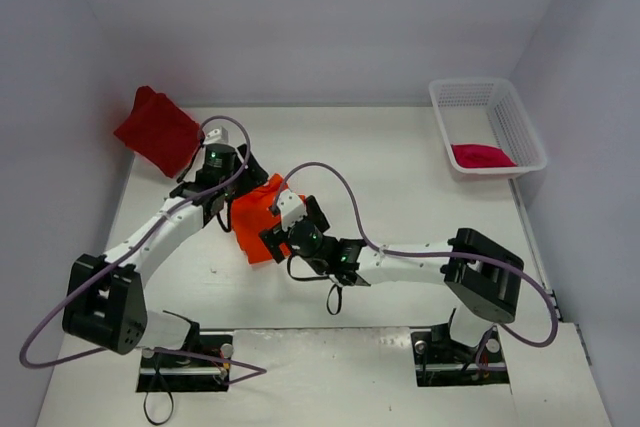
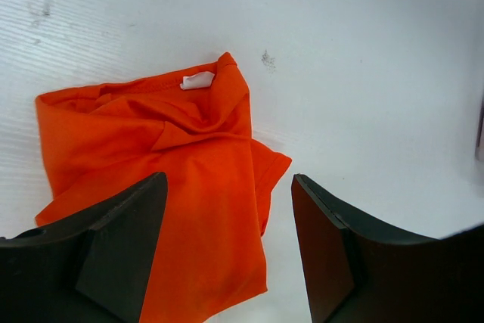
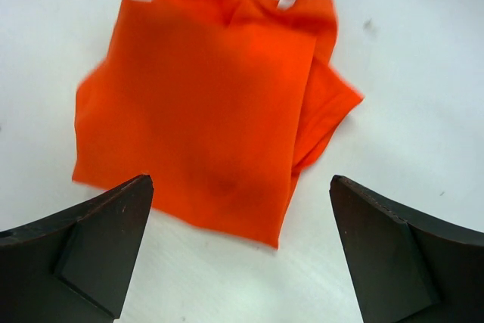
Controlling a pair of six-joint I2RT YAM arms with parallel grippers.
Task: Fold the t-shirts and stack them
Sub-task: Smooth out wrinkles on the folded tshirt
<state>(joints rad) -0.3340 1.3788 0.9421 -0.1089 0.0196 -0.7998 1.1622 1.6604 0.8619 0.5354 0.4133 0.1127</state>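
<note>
Here our left gripper and right gripper gape empty above the folded orange t-shirt at centre; we see the dark red t-shirt at ten o'clock, the crimson-pink t-shirt in the mesh basket at two o'clock.

The bright orange cloth t-shirt looks soft and smooth. The white table top is dull, with fine lines. The white plastic basket has little holes.

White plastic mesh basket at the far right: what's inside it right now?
A crimson-pink cloth t-shirt lies crumpled inside the white plastic mesh basket. Nothing else shows there. The basket floor beneath the shirt is covered, so anything under it cannot be seen.
</note>
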